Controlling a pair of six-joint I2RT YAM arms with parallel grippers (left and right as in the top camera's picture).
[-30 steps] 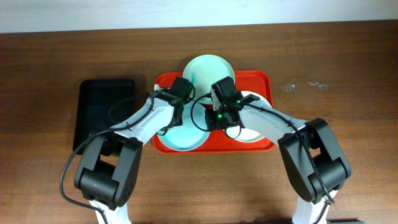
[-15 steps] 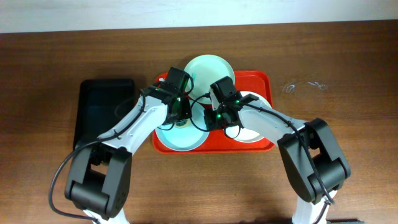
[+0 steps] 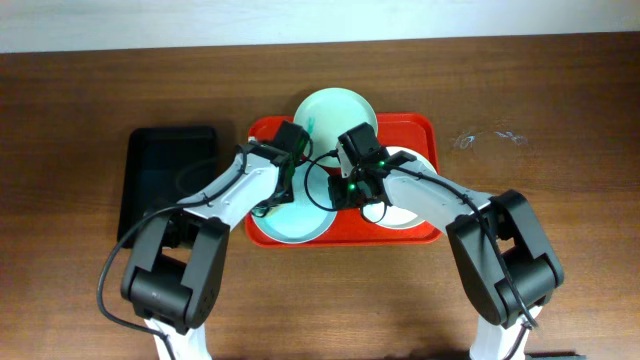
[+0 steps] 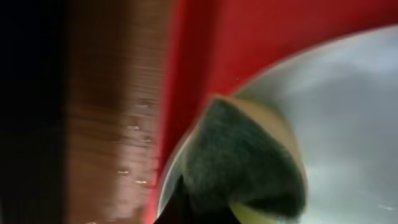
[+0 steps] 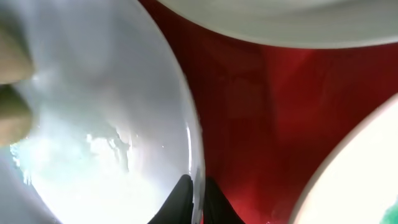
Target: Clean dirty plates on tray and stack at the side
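The red tray holds three pale plates. My right gripper is shut on the right rim of the front-left plate; in the right wrist view my fingertips pinch that rim, with the plate to their left. My left gripper presses a dark green and yellow sponge onto the same plate near its left rim. A second plate with a teal smear lies at the tray's far edge. The third plate lies at the right.
A smaller black tray lies on the wooden table left of the red tray. A few shiny wet marks lie on the table to the right. The red tray floor shows between the plates.
My left gripper moved right across the front-left plate with the sponge, then came back to the plate's left side. My right gripper has kept its hold on the rim.
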